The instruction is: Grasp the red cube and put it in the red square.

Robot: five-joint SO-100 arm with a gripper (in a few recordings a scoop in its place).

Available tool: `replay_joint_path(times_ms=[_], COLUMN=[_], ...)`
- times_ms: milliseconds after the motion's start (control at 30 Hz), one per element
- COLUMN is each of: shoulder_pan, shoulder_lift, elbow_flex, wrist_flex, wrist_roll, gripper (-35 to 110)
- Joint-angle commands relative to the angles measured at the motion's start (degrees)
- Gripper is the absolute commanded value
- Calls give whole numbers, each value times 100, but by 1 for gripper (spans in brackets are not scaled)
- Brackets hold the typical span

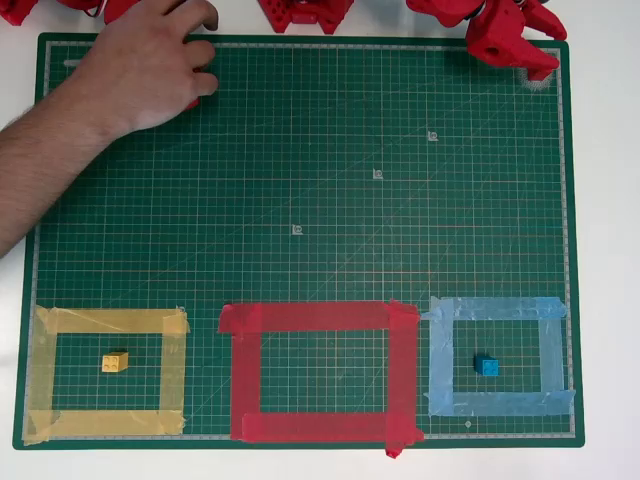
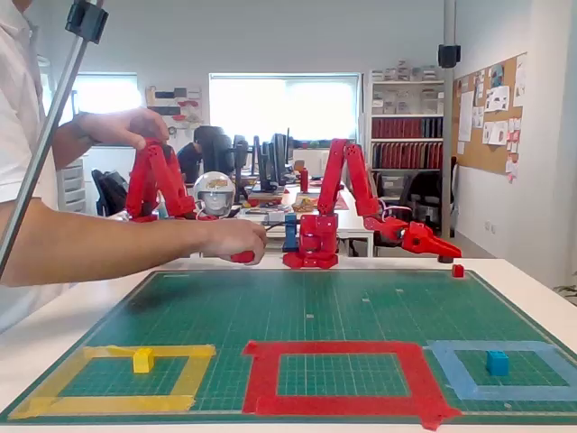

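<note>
person's hand (image 1: 140, 75) is held over the far-left part of the green mat (image 1: 330, 180), forearm coming in from the left edge of the overhead view. a small bit of bright red pokes out under the fingers: that looks like the handle of a red arm (image 1: 192, 102), mostly covered. in the fixed view it's the same, with the handle gripped in the hand (image 2: 230, 239), above the mat near the far edge.

red square (image 1: 320, 372) is at the near edge of the mat, in the middle, with bare mat inside it. the cube is well apart from it, diagonally across the mat.

the yellow tape frame (image 1: 105, 375) is left of the red square with the yellow cube (image 1: 114, 362) inside. the light-blue tape frame (image 1: 500, 355) is to the right with the blue cube (image 1: 487, 366) inside. both cubes sit clear of their tape.

the gripper (image 1: 525, 50) is parked over the far-right corner of the mat, well away from the hand but right at the red cube. in the fixed view the red arm (image 2: 347, 194) folds down from its base, and the gripper (image 2: 433, 242) points right, low but off the surface. nothing seen between the jaws. can't tell whether they're open or closed from either angle.

the red cube is on the mat edge just below the gripper tip in the fixed view.

the mat lies on a white bench (image 2: 527, 289).
</note>
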Motion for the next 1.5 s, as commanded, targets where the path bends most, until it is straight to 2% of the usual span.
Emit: replay_joint_path(times_ms=[0,800,1467], shoulder_pan=[-105,176,9], shoulder_lift=[18,-325,-835], elbow_flex=[-149,-431,-729], wrist_flex=[-167,-167,-149], wrist_roll=[44,26,35], gripper=[18,19,19])
